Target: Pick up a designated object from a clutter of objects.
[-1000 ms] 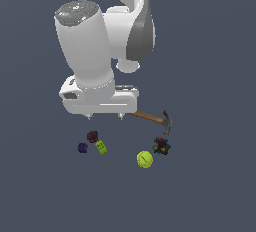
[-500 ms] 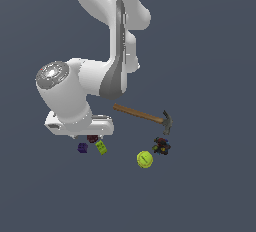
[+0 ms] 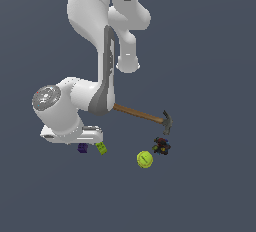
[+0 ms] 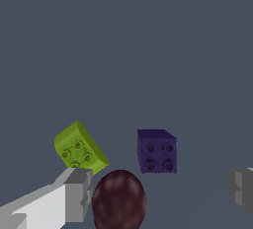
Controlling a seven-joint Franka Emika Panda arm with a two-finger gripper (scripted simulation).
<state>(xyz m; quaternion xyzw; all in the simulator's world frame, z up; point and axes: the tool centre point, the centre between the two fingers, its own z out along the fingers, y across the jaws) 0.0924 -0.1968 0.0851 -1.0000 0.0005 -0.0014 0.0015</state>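
Purple cube point(image 4: 157, 150) sat between spread, empty fingers point(image 4: 75, 193) of gripper point(image 4: 158, 189); dark red lump point(image 4: 118, 199) and lime-green block point(image 4: 79, 148) crowded alongside, risking a wrong grasp.

The exterior view looks from a raised, distant position onto the arm point(image 3: 95, 76) and the whole dark worktop point(image 3: 210, 186). The wrist view faces the worktop at close range. Both views share the purple cube point(image 3: 82, 148) point(image 4: 157, 151) and lime-green block point(image 3: 101, 149) point(image 4: 79, 148).

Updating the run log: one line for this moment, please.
phase: approach | gripper: open, empty | target: purple cube, between fingers, ungrasped | near: dark red lump, lime-green block
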